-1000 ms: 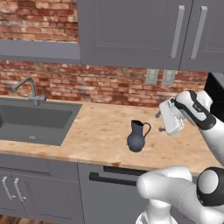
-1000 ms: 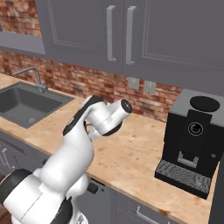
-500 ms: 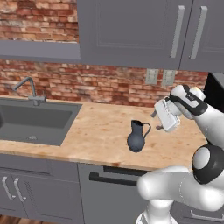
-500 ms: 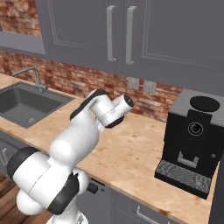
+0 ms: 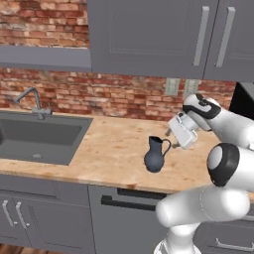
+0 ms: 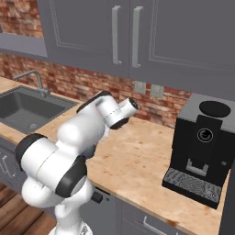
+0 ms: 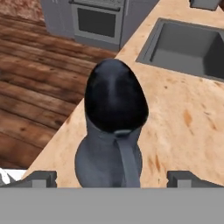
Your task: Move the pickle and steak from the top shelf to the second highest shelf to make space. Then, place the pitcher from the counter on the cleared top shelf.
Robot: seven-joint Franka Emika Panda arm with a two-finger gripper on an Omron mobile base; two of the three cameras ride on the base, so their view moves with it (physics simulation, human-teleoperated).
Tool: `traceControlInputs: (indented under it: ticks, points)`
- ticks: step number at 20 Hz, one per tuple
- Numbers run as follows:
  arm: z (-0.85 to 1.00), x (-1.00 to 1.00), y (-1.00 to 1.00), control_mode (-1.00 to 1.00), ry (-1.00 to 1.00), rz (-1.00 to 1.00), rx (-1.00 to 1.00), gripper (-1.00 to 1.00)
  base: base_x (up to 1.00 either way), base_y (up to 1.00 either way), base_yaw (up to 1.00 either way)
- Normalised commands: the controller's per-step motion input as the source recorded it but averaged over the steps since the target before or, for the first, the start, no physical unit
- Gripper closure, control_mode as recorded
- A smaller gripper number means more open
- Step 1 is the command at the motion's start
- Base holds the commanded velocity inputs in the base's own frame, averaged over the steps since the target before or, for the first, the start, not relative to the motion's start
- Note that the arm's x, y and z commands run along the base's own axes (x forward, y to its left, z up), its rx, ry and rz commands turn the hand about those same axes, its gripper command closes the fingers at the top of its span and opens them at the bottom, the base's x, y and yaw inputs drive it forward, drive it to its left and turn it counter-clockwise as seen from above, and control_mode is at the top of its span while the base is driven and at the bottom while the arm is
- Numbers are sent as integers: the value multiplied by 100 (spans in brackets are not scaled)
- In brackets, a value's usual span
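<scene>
I see a sink (image 5: 37,141) sunk into the worktop at my left, with a curved tap (image 5: 33,100) behind it against the brick wall (image 5: 99,92). Grey wall cupboards (image 5: 163,34) with long handles hang above. Two sockets (image 5: 181,87) sit side by side on the brick. A black coffee machine (image 6: 202,149) stands at my right. An oven (image 7: 97,19) faces a wood floor (image 7: 30,83).

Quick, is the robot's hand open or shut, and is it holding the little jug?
Gripper: open, its jaws spread wide to either side of the pitcher, holding nothing yet.
</scene>
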Motion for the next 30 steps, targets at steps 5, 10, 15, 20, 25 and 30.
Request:
traceControlInputs:
  ticks: [5,10,15,20,25,30]
  points:
    - [-13,23,6,-100,6,4,0,-100,0,0,0]
    - [-22,16,8,-100,7,5,0,-100,0,0,0]
    - [-24,11,10,-100,7,5,0,-100,0,0,0]
    - [-20,1,8,-100,4,6,0,100,0,0,0]
    - [0,0,0,-100,0,2,0,100,0,0,0]
    - [-2,-32,5,-100,0,-1,0,100,0,0,0]
